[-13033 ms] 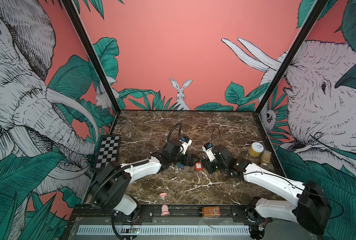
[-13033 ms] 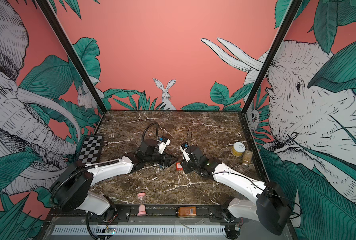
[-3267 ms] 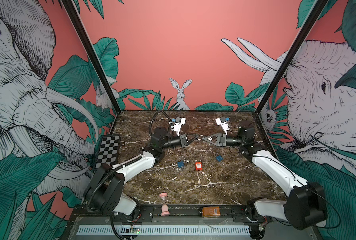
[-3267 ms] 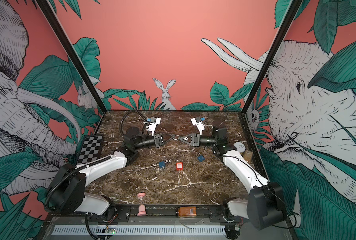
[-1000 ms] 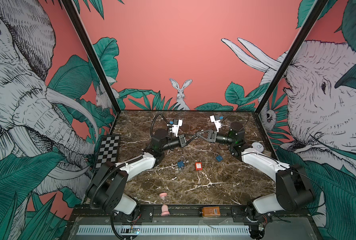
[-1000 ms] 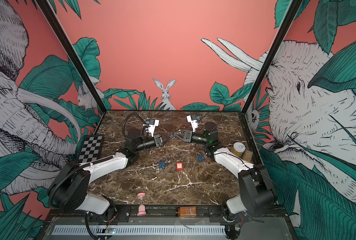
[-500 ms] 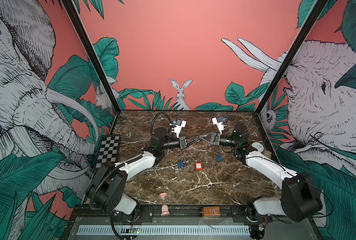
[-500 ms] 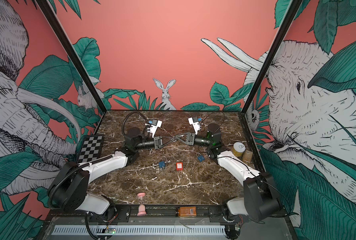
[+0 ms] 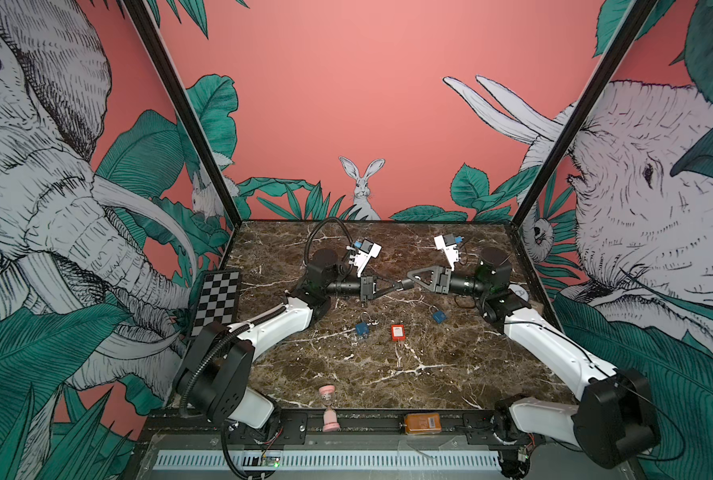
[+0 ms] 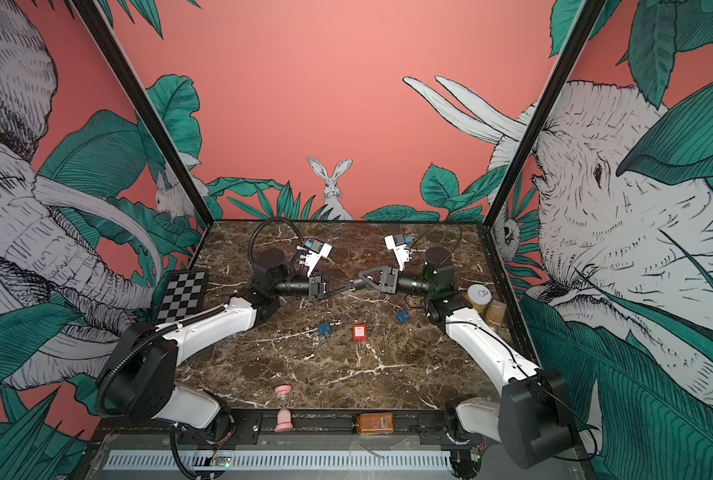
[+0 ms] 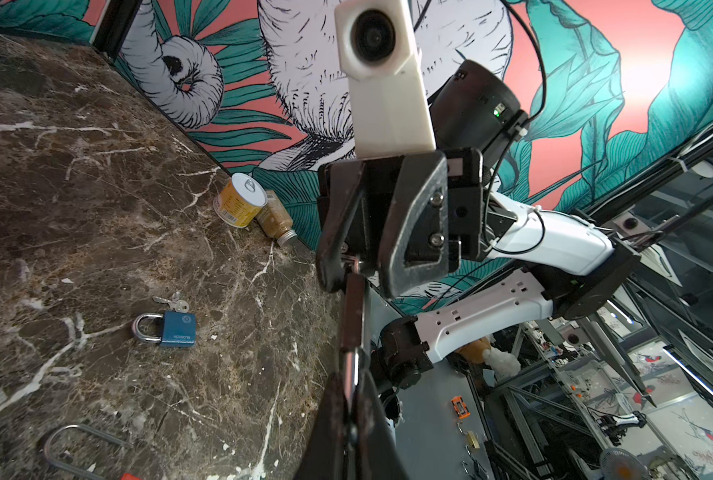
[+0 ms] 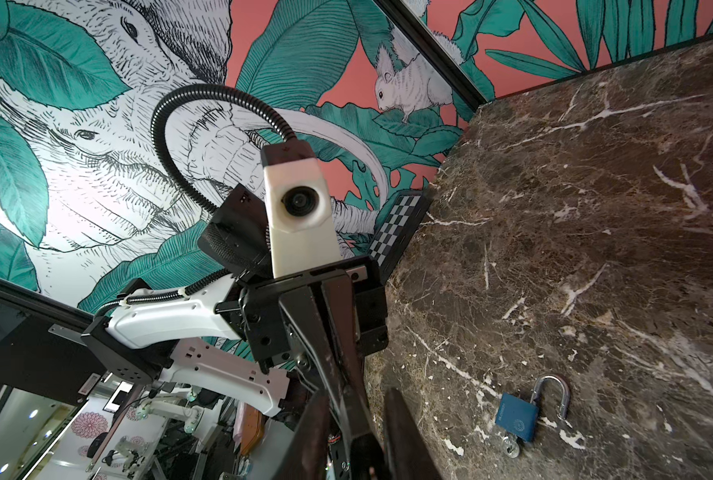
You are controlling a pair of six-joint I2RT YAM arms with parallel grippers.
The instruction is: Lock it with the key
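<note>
Both arms are raised over the marble table (image 9: 388,374), their grippers tip to tip in both top views. My left gripper (image 9: 393,286) (image 11: 352,415) is shut on the silver shackle of a dark lock (image 11: 354,309) (image 9: 405,285), which I see edge-on. The lock's far end sits between the fingers (image 11: 413,232) of my right gripper (image 9: 412,280) (image 12: 356,440). Those jaws stand apart, with a gap beside one finger (image 12: 400,432). The key is mostly hidden. A small metal bit (image 11: 349,261) shows at the lock's far end.
On the table below lie a blue padlock (image 9: 362,329) (image 12: 516,415) with open shackle and keys, a red lock (image 9: 397,332), and a second blue padlock (image 9: 439,316) (image 11: 176,330). A can (image 10: 479,296) and jar (image 10: 495,311) stand at the right wall, a checkerboard (image 9: 217,301) at the left, an hourglass (image 9: 328,409) in front.
My right gripper's jaws have widened around the lock's end and its wrist has shifted slightly right. The left gripper has stayed shut on the shackle.
</note>
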